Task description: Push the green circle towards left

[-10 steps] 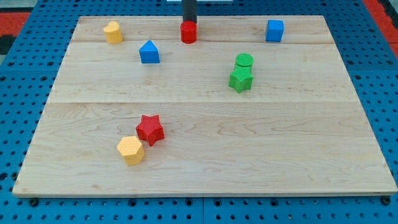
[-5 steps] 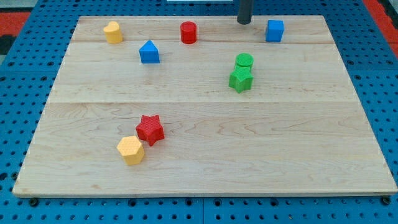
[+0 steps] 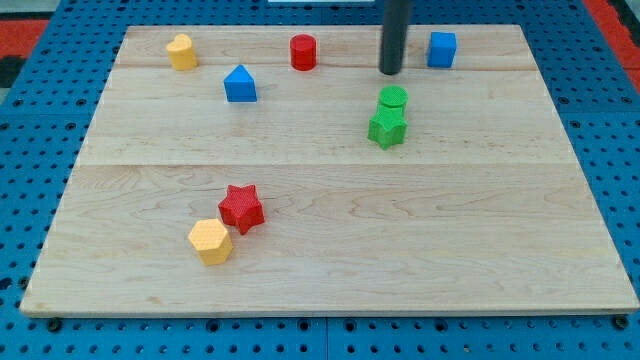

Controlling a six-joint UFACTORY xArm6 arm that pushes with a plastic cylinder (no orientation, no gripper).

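Green circle (image 3: 393, 98) just below my tip (image 3: 390, 72), apart.

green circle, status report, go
My tip just above the green circle, clear of it. Circle touching the green star at its bottom side. Path to the view's left open; blue house-shaped block far off.

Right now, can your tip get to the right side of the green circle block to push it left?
Probably yes. My tip stands just above the green circle block, apart from it. The board to its right looks free; the green star block touches only its lower side.
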